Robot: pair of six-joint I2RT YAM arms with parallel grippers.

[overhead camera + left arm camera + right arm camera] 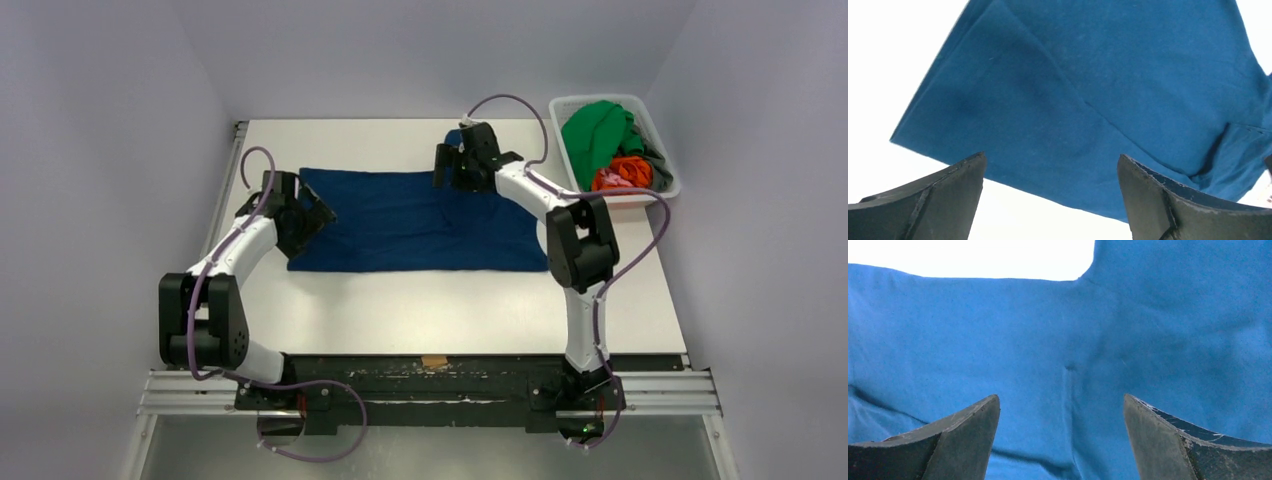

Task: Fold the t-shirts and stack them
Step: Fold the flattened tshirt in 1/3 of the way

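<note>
A navy blue t-shirt [415, 220] lies spread flat on the white table; no print shows. My left gripper [322, 213] is open and empty over the shirt's left edge; in the left wrist view [1050, 165] the shirt's hem edge [1013, 125] runs between the fingers. My right gripper [443, 167] is open and empty above the shirt's far edge near a sleeve; the right wrist view [1062, 405] shows only blue cloth [1063, 340] under it. Green [592, 130], orange [620, 173] and dark grey [657, 160] shirts lie bunched in the basket.
The white slotted basket [665, 140] stands on the table, in its back right corner. Bare white table [430, 300] lies in front of the shirt. Grey walls close in on the left, back and right.
</note>
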